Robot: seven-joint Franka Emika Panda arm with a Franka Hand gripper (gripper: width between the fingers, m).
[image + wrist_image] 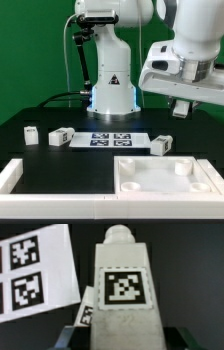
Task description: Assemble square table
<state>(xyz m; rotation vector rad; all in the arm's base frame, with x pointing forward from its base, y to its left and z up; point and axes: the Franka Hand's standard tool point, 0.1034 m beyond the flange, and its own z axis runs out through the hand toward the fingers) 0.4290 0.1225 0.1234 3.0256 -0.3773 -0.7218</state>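
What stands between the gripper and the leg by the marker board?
Another leg does. The gripper holds it above the leg by the board; the marker board lies beside the leg, not over it.

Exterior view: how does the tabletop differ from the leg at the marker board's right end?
The tabletop is a large flat square with a raised rim; the leg is a small block. The leg shows a black-and-white tag in the wrist view; no tag shows on the tabletop. The leg lies beside the marker board, below the gripper; the tabletop lies nearer the camera. Both are white and unheld.
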